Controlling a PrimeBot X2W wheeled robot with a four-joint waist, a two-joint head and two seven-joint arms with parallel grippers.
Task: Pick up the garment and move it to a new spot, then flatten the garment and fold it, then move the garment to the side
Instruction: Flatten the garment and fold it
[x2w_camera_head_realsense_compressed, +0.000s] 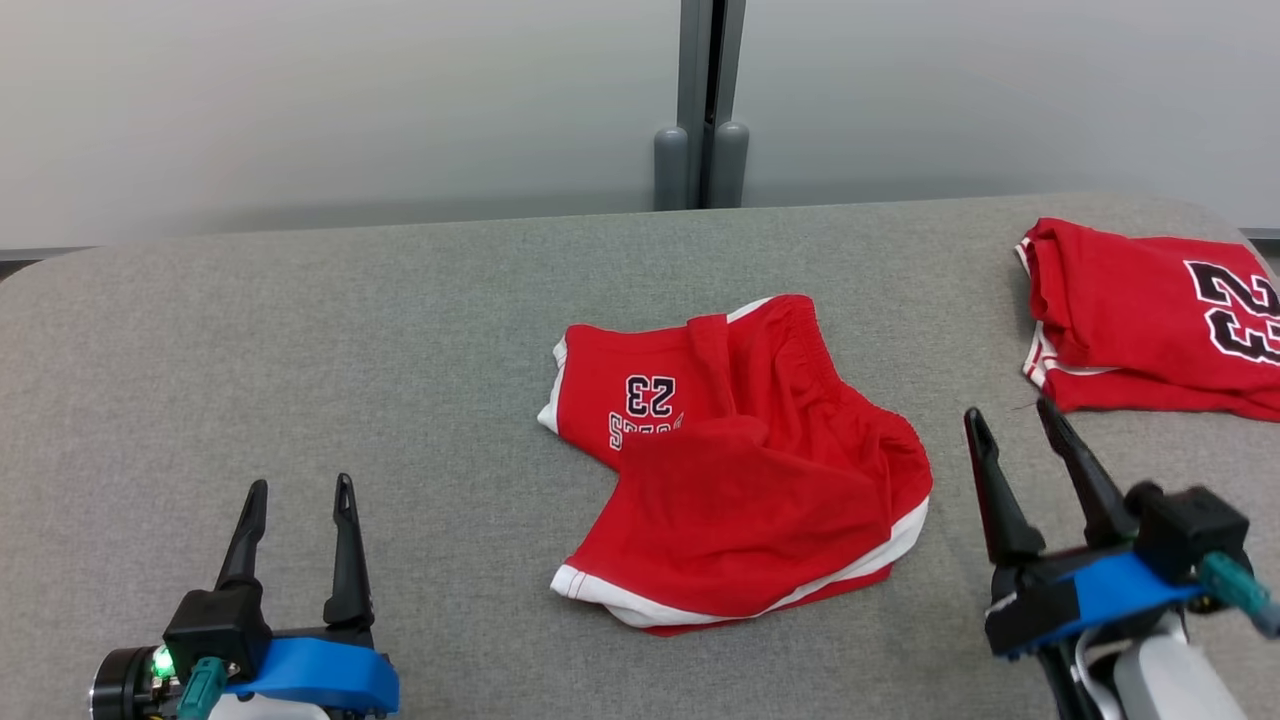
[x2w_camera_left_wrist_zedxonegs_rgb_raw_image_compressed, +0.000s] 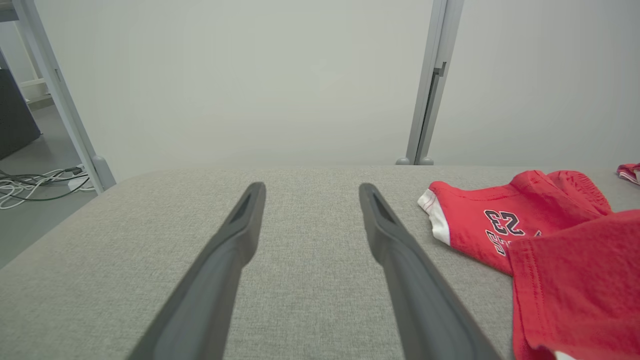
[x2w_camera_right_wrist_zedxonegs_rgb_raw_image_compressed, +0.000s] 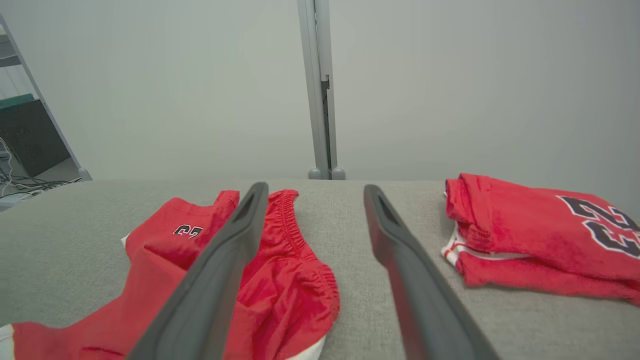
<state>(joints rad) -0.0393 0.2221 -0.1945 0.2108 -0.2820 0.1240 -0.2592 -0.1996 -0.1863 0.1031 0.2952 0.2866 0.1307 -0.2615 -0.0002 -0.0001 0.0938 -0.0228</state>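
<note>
- Lying crumpled on the table (x2w_camera_head_realsense_compressed: 300, 330), the shorts (x2w_camera_head_realsense_compressed: 740, 470) probably need flattening next.
- Your left gripper (x2w_camera_head_realsense_compressed: 301, 484) and right gripper (x2w_camera_head_realsense_compressed: 1008, 408) flank them, spread wide and empty, ready for edges.

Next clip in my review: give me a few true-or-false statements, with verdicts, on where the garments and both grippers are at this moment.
1. The red shorts lie crumpled near the middle of the grey table. True.
2. The right gripper is shut on the shorts. False: it is open and empty, just to the right of the shorts and apart from them.
3. A second red garment, printed with 23, lies folded at the table's far right. True.
4. The left gripper rests on the shorts. False: it is open over bare table, well to their left.
</note>
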